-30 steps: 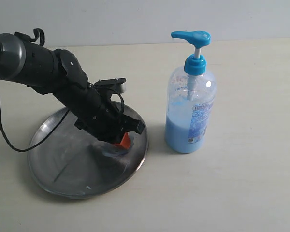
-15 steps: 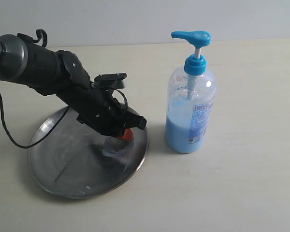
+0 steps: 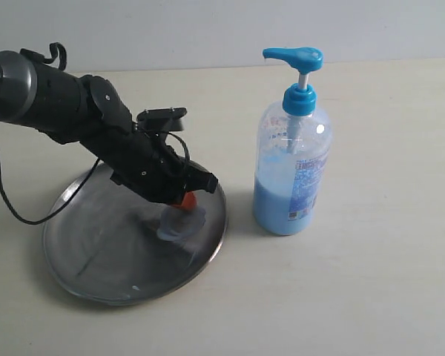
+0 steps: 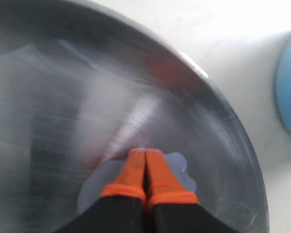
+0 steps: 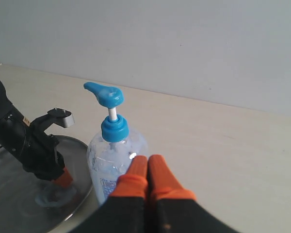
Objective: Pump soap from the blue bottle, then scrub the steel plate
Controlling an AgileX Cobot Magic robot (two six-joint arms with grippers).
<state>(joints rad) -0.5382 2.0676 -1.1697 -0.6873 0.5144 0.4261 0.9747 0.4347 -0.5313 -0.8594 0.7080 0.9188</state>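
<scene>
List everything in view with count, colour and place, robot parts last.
table: one, cream, under everything.
wall: one, pale grey, behind the table.
steel plate: one, grey, flat on the table.
blue bottle: one, clear with blue pump head, upright beside the steel plate, apart from it.
soap: one blob, pale blue, on the steel plate's bottle side.
cable: one, black, hanging from the left arm.
left end effector: one, black with orange tips, shut, tips in the soap.
right end effector: one, black with orange tips, shut, pointing toward the blue bottle.
</scene>
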